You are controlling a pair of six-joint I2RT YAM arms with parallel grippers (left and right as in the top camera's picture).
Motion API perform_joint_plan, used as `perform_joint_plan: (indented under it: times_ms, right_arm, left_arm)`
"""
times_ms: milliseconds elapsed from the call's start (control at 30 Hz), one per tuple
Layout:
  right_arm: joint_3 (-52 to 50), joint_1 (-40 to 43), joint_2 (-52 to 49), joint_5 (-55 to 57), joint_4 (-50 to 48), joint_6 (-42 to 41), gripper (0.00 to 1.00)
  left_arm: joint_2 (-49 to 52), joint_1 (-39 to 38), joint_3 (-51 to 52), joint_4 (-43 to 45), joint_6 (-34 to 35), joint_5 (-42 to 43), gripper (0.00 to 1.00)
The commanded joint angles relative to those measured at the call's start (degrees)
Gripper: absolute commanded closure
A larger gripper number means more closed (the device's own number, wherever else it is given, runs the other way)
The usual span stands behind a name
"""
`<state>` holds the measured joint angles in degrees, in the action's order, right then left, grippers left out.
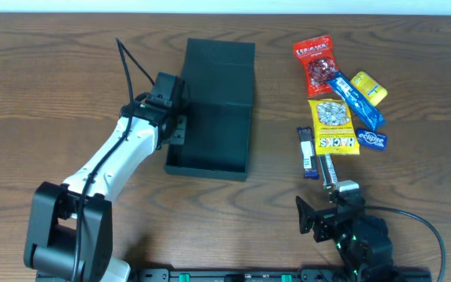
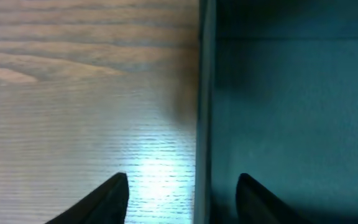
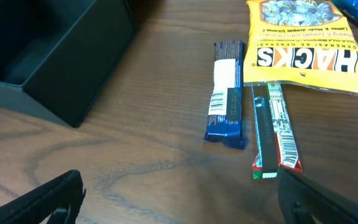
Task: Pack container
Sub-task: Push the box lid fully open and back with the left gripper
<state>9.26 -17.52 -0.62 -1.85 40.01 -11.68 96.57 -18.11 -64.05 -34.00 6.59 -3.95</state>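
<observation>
Teal-black container (image 1: 214,110) runs lengthwise from near edge to far edge; left gripper (image 2: 183,183) is nearer, straddling its left wall, jaws apart, not pinching. Right gripper (image 3: 179,186) gapes wide by the snacks (image 1: 335,117).

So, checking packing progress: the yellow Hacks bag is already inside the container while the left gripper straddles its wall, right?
Not quite. The yellow Hacks bag lies on the table, right of the container, as the overhead view shows. The left gripper does straddle the container's wall.
</observation>
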Motion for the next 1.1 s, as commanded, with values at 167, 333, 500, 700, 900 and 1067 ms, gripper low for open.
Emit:
perform_joint_plan:
  times_ms: [167,333,500,700,900,1067]
  right_arm:
    - [-0.2,0.2,0.3,-0.1,0.1,-0.5,0.01]
    - [-0.2,0.2,0.3,-0.1,0.1,-0.5,0.01]
    - [-0.2,0.2,0.3,-0.1,0.1,-0.5,0.01]
    - [-0.2,0.2,0.3,-0.1,0.1,-0.5,0.01]
    - [-0.2,0.2,0.3,-0.1,0.1,-0.5,0.01]
    - [-0.2,0.2,0.3,-0.1,0.1,-0.5,0.01]
  left_arm:
    - [4.5,0.2,0.6,0.5,0.5,4.5,0.78]
    - [4.8,0.2,0.6,1.7,6.6,5.1,0.92]
    - [4.8,0.1,0.6,1.8,11.9,5.6,0.94]
    - [4.8,0.1,0.6,2.7,13.4,7.6,0.94]
    - [4.8,0.1,0.6,3.1,10.0,7.6,0.94]
    - [4.9,0.1,0.6,3.8,6.4,7.6,0.94]
